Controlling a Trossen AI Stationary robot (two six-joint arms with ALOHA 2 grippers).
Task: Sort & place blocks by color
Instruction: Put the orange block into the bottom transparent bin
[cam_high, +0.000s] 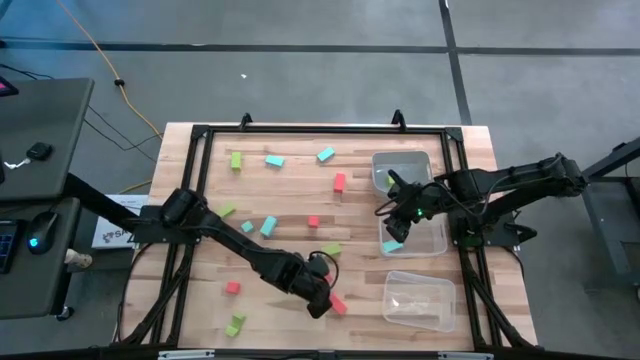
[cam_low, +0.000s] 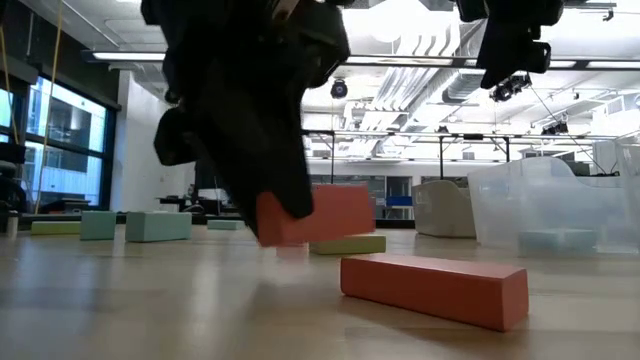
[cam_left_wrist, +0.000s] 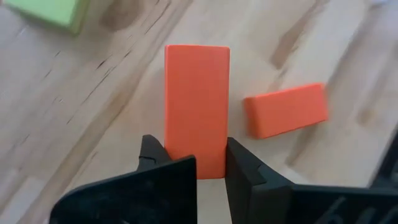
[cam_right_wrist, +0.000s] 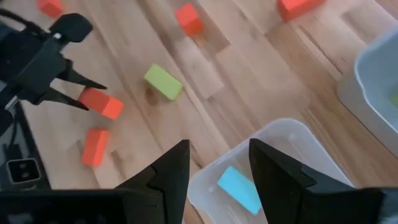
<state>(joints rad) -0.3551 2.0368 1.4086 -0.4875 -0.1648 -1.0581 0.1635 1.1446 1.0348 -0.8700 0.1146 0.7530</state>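
Observation:
My left gripper (cam_high: 320, 295) is shut on one end of a red-orange bar (cam_left_wrist: 196, 106), low over the table's near middle. A second red-orange bar (cam_left_wrist: 286, 110) lies flat right beside it. In the low view the held bar (cam_low: 318, 213) sits tilted behind the loose one (cam_low: 435, 287). My right gripper (cam_right_wrist: 217, 168) hangs open and empty above the middle clear bin (cam_high: 432, 240), which holds a light blue block (cam_right_wrist: 239, 188). More lime green, light blue and red-orange blocks lie scattered over the wood, such as a green one (cam_high: 332, 249) and a red cube (cam_high: 313, 221).
Three clear bins line the right side: the far bin (cam_high: 403, 160), the middle one, and the near bin (cam_high: 418, 298). A black frame (cam_high: 300, 130) borders the table. Blocks dot the left half, among them a blue one (cam_high: 274, 161) and a green one (cam_high: 236, 323).

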